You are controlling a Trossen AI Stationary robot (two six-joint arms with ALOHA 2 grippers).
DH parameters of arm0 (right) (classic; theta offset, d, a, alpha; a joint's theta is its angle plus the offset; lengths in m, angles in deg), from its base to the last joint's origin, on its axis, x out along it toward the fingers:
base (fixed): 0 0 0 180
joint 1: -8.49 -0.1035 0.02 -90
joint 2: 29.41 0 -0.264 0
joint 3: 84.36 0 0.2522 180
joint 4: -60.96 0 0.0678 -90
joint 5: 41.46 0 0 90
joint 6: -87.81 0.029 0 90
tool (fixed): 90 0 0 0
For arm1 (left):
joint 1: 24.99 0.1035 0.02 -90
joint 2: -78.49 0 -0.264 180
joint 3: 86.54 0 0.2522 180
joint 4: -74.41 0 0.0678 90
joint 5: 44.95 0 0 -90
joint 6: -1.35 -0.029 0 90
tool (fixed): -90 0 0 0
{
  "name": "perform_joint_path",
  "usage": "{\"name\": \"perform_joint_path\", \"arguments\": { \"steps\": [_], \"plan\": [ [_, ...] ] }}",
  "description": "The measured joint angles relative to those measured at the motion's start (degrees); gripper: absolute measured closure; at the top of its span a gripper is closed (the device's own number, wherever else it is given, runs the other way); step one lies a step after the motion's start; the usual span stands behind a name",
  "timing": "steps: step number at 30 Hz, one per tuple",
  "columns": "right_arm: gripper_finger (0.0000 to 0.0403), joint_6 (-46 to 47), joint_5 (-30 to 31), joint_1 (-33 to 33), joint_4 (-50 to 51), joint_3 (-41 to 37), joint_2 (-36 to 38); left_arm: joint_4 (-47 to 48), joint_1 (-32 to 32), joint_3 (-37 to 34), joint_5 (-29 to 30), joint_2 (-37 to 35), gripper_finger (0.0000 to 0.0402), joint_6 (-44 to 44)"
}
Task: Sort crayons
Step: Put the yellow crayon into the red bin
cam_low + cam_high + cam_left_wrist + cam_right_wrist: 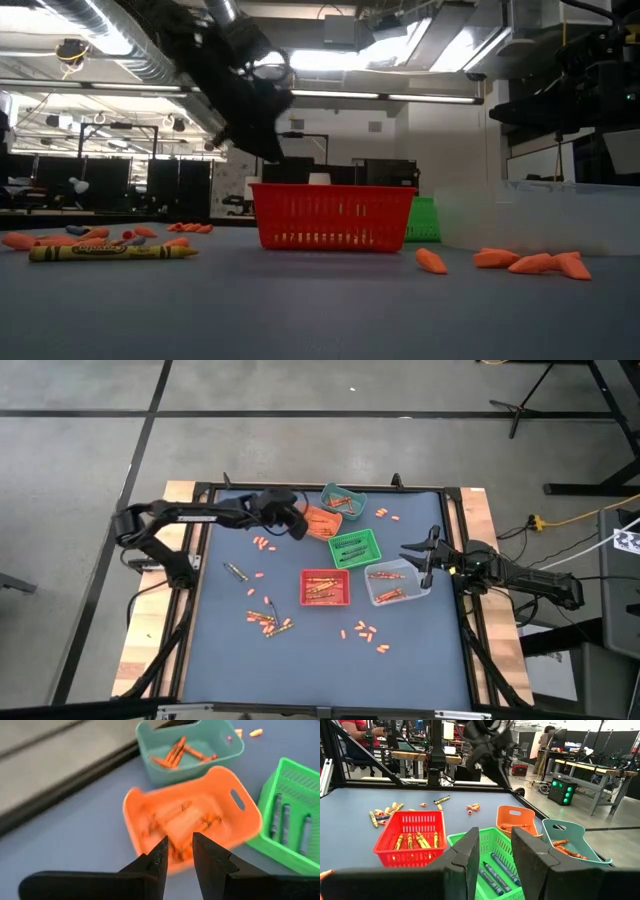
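Observation:
Small orange foam pieces lie loose on the blue mat in small heaps [263,544], [268,620], [365,632], with a yellow crayon [112,252] near the front. More crayons lie in the orange bin [192,822], teal bin [190,747], green bin [354,547], red bin [326,587] and clear bin [398,582]. My left gripper [179,852] hovers open just above the orange bin's near-left side, nothing between its fingers. My right gripper [495,850] stands open at the table's right edge beside the clear bin, holding nothing.
The five bins crowd the table's middle and far part. A black frame [205,490] runs around the mat. Loose orange foam pieces also lie at the far right [385,513], and a yellow crayon [235,571] lies at the left.

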State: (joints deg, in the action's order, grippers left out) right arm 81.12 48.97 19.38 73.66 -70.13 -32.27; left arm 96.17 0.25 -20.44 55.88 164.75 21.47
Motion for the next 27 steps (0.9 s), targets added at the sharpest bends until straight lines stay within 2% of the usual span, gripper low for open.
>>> {"name": "perform_joint_path", "arguments": {
  "steps": [3,8,15,20,27],
  "plan": [
    [0.0290,-0.01,0.00,-0.01,0.00,0.00,-0.01,8.91,-0.27,0.00,-1.73,-4.72,0.0327,7.29],
    [0.0290,-0.01,-0.02,0.00,0.00,0.00,0.01,24.44,-2.03,0.00,-8.37,-11.15,0.0328,22.33],
    [0.0290,0.00,-0.02,-0.01,0.00,0.00,-0.01,42.01,-9.20,-0.02,-15.87,-12.94,0.0333,42.59],
    [0.0290,-0.01,0.00,0.01,0.00,0.00,0.01,48.85,-15.17,-0.09,-15.71,-12.36,0.0334,54.32],
    [0.0290,0.01,-0.02,-0.01,0.00,0.00,0.01,51.99,-20.70,-0.33,-8.40,-12.38,0.0334,64.18]
  ]
}}
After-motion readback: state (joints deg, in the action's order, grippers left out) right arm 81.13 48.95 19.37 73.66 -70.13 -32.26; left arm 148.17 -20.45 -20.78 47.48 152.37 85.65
